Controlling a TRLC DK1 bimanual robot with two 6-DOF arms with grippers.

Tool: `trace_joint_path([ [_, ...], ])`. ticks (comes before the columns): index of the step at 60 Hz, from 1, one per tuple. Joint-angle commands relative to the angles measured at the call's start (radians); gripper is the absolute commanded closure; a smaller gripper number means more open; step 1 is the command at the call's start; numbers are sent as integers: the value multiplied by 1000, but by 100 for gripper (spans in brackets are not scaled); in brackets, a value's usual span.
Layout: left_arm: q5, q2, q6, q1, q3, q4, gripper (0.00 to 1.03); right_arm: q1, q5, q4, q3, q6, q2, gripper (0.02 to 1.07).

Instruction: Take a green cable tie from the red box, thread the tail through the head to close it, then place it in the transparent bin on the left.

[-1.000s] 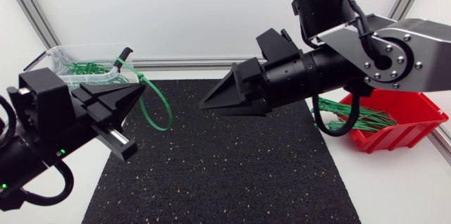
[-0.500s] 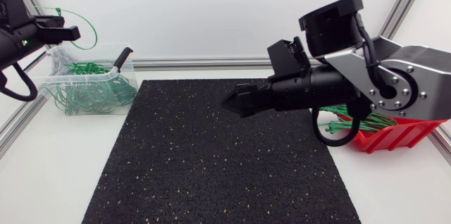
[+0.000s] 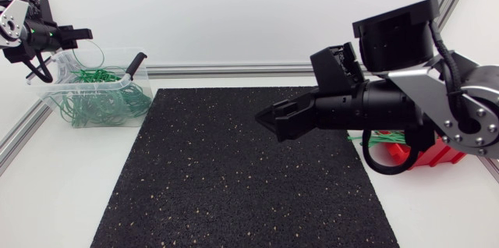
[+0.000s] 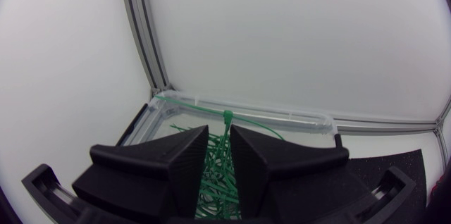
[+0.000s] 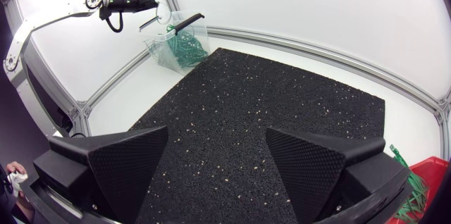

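Note:
My left gripper hangs above the transparent bin at the table's far left corner. A closed green cable tie loops out from its tip. In the left wrist view the fingers stand slightly apart around the tie. The thin tie runs down that gap, over the bin full of green ties. My right gripper is open over the black mat, with nothing between its fingers. The red box sits behind the right arm, mostly hidden.
A black speckled mat covers the table's middle. A black handle leans on the bin's right corner. Loose green ties stick out of the red box. An aluminium rail runs along the back edge.
My left gripper carried the looped tie from over the mat up to above the bin, and its fingers have now parted. My right gripper opened wider and swung down toward the right.

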Motion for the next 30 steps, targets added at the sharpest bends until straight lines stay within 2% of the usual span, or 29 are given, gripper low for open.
trace_joint_path([
  [1,-23,38,20,-18,26,-40,4,8,19,-21,-31,-37,-33,6],
  [15,-46,-67,14,-33,-76,-24,3,-58,66,-33,-75,-99,-105,6],
  [25,-46,-244,20,-72,-259,5,4,-168,135,-4,-134,-191,-186,6],
  [30,-46,-318,22,-81,-328,16,4,-233,137,-3,-148,-209,-217,6],
])
